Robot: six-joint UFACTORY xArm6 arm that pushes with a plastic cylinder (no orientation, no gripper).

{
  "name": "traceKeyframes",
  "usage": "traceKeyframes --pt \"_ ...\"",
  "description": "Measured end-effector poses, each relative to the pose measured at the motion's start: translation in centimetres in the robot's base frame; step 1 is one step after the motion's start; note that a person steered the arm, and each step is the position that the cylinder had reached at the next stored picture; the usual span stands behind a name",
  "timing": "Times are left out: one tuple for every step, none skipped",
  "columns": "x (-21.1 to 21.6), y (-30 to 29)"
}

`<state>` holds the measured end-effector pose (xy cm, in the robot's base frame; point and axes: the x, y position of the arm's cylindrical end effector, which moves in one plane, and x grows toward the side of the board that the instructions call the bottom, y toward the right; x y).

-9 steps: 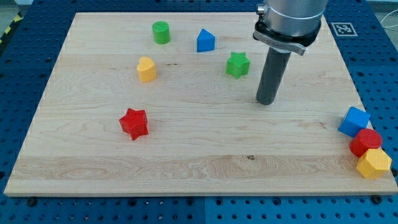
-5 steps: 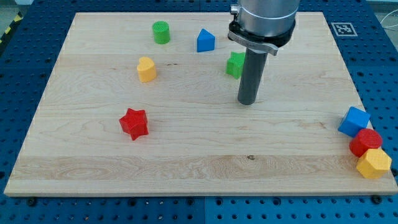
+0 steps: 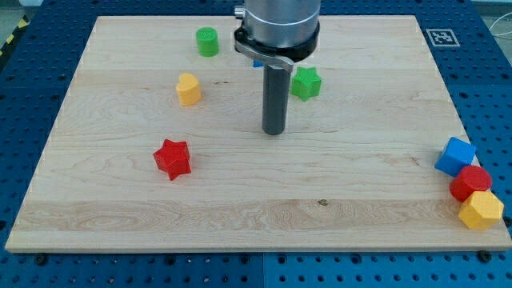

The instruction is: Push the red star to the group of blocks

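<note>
The red star (image 3: 173, 158) lies on the wooden board (image 3: 240, 200) at the view's lower left. My tip (image 3: 274, 131) rests on the board near the middle, to the right of the red star and a little higher in the view, well apart from it. A green star (image 3: 306, 83) sits just up and right of the rod. A group of three blocks sits at the board's right edge: a blue block (image 3: 455, 156), a red round block (image 3: 470, 183) and a yellow block (image 3: 481, 210).
A yellow block (image 3: 188, 89) and a green cylinder (image 3: 207, 41) lie at the upper left. A blue block is mostly hidden behind the arm; only a sliver (image 3: 257, 62) shows. The blue pegboard table (image 3: 24, 120) surrounds the board.
My tip has slid steadily to the view's left, from right of the green star to left of it. It now hides the blue block at the top. No block has moved.
</note>
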<state>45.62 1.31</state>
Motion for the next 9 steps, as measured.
traceKeyframes --pt "0.0 -1.6" --pt "0.0 -3.1" --pt "0.0 -4.6" --pt "0.0 -6.2" --pt "0.0 -8.0" --pt "-0.3 -9.8" --pt "-0.5 -11.5" --pt "-0.5 -13.3" --pt "-0.5 -15.1"
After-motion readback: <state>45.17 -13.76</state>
